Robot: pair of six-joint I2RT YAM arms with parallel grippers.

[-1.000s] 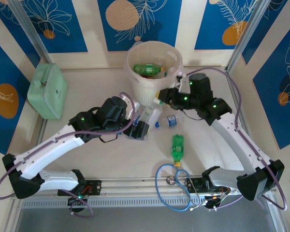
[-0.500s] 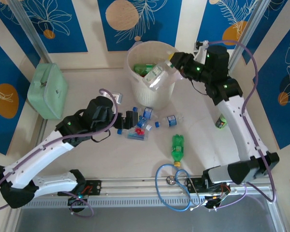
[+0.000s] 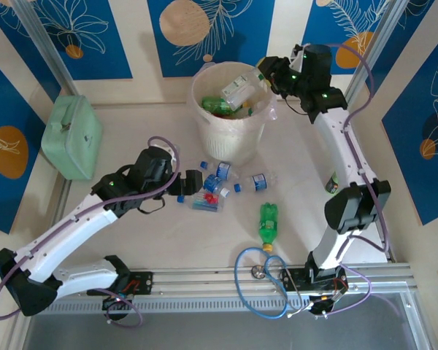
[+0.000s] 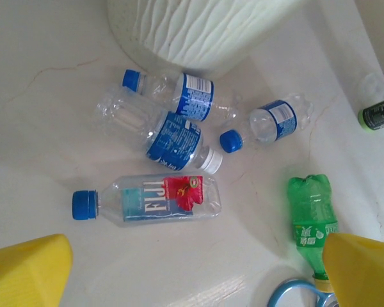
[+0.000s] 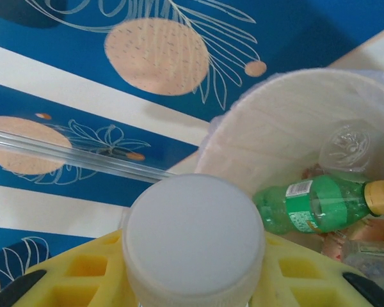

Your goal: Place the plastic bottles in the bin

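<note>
- Well, the right jaws are nearly closed on the neck of a clear bottle (image 3: 241, 89), just under its white cap (image 5: 192, 233).
- That bottle hangs over the far right rim of the bin (image 3: 226, 138), its body slanting down and left into the mouth. Letting go there should drop it in.
- Its label is green and white, and I can't read the print.
- A green bottle (image 5: 313, 204) with a yellowish cap lies inside the bin, its label too small to read.
- The left jaws stand wide open and empty, hovering over loose bottles on the desk (image 3: 146, 124) just in front of the bin.
- Nearest them is the bottle marked FIJI (image 4: 157, 199), lying flat with a red flower on its label.
- Its long axis runs from one finger towards the other, so I'd guess the wrist must turn to close across its width.
- Beyond it lie three blue-labelled bottles (image 4: 173, 134), print illegible, and off to the right a second green bottle (image 4: 310, 220).
- The left arm is nearer to all of these.
</note>
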